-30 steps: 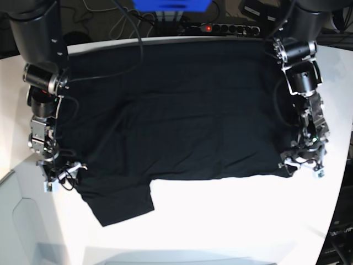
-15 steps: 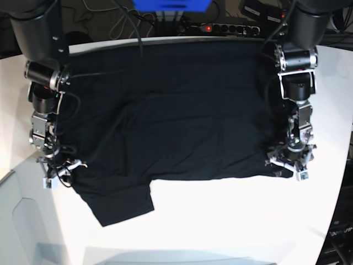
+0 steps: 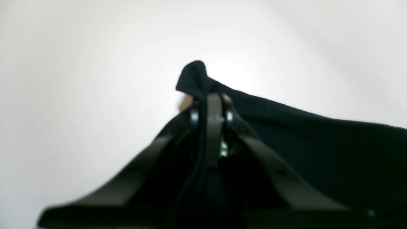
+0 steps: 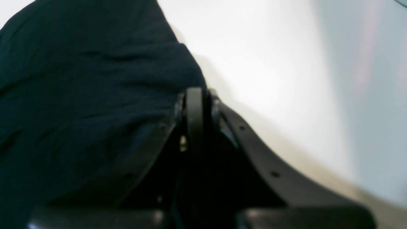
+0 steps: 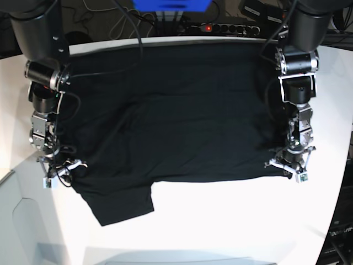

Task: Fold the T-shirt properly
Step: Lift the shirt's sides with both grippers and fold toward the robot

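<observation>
Spread flat over the white tabletop (image 5: 231, 221): the large plain black cloth T-shirt (image 5: 176, 110), one short sleeve poking toward the near edge. Pinched at its near corners on both sides. Left gripper (image 5: 291, 168), on the base view's right: jaws closed on a peak of black fabric. Right gripper (image 5: 55, 174), opposite: jaws likewise closed on the hem edge.

Best done by lifting both corners together, at equal height, keeping the edge between them taut, then carrying it away across the body so the fold lands straight. Risk, probably: thin pinches slipping.

Base view only: whole layout, both arms, stray sleeve. Wrist views only: the bite itself, cloth bunched above the left gripper (image 3: 212, 108), fabric lying beside the right gripper (image 4: 194, 105).
</observation>
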You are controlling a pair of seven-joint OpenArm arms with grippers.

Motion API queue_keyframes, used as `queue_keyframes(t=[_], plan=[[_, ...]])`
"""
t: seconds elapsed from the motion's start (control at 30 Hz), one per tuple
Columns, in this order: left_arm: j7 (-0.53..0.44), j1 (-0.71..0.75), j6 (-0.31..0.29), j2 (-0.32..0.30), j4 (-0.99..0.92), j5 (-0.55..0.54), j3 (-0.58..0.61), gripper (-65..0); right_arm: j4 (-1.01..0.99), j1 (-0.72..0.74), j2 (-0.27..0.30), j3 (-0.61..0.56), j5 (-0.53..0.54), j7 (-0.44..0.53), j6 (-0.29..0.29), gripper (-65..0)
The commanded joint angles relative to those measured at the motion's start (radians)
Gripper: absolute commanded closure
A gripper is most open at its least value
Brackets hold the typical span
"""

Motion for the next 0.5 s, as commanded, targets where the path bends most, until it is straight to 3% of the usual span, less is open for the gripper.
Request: queue_keyframes(t=[0.0, 0.13, 0.27, 0.47], plan=[[0.03, -0.015, 0.004, -0.01, 0.021, 0.002, -0.004, 0.0, -0.002, 0.006, 0.007, -0.001, -0.031, -0.074, -0.002, 0.0], [0.038, -0.001, 0.005, -0.01, 0.118, 0.002, -0.004, 0.0, 0.071, -0.008, 0.008, 0.0, -0.03, -0.079, -0.002, 0.0], [0.133, 0.042, 0.007, -0.013, 0.228, 0.002, -0.005, 0.0, 0.199, -0.069, 0.004, 0.0, -0.03, -0.08, -0.002, 0.0], [0.147, 0.092, 0.011, -0.011, 0.348, 0.002, -0.005, 0.0, 0.32, -0.117, -0.01, 0.027, -0.028, -0.08, -0.002, 0.0]])
